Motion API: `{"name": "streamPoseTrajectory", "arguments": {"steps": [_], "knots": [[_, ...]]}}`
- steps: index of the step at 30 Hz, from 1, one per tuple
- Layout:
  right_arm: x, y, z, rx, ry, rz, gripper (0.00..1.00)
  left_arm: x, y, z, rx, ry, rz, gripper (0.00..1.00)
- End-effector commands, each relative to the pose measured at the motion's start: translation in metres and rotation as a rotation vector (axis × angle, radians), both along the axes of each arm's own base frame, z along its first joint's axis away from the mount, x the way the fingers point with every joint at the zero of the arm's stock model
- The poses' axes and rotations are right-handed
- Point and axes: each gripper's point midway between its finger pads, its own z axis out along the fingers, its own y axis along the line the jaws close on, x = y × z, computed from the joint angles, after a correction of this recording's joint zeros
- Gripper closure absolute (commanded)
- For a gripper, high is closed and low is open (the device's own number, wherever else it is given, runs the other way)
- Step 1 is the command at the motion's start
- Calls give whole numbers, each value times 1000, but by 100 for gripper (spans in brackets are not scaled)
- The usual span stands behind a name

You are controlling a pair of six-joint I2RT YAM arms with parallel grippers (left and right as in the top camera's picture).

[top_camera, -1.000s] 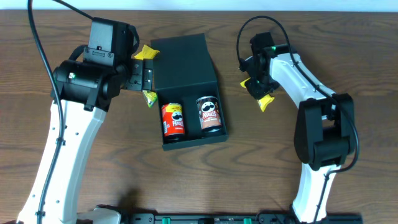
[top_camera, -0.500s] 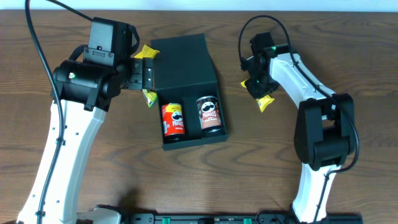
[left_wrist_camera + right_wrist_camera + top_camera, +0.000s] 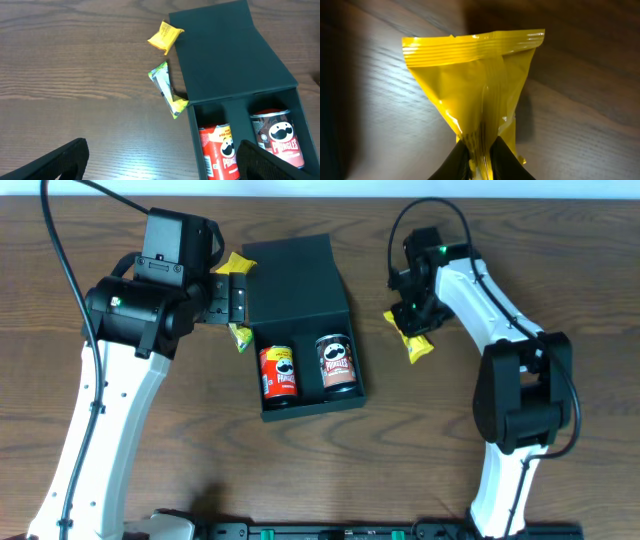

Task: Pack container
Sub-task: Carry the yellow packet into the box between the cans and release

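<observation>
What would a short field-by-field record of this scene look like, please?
container: open, lid folded back flat
inside: red can and brown can, lying side by side
left gripper: open, beside the container's left edge
right gripper: shut on held yellow packet, right of the container
loose on table: small yellow packet and green packet, left of the container
</observation>
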Motion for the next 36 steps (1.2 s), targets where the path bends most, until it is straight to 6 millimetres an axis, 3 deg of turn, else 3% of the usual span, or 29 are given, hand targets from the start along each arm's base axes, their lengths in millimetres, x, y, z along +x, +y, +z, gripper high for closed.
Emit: {"name": "streamPoseTrajectory", "arguments": {"steps": [1,6,27,36], "knots": [[10,20,23,87,-32,-21,85,-1,2,-1,5,0,15,5],[9,39,40,166,-17,-13,83,-1,2,-1,5,1,15,5],[-47,126,87,307,137,41,83,-1,2,-1,6,2,14,4],[-68,162,99,430,243,-51,86,-1,2,-1,6,2,14,5]]}}
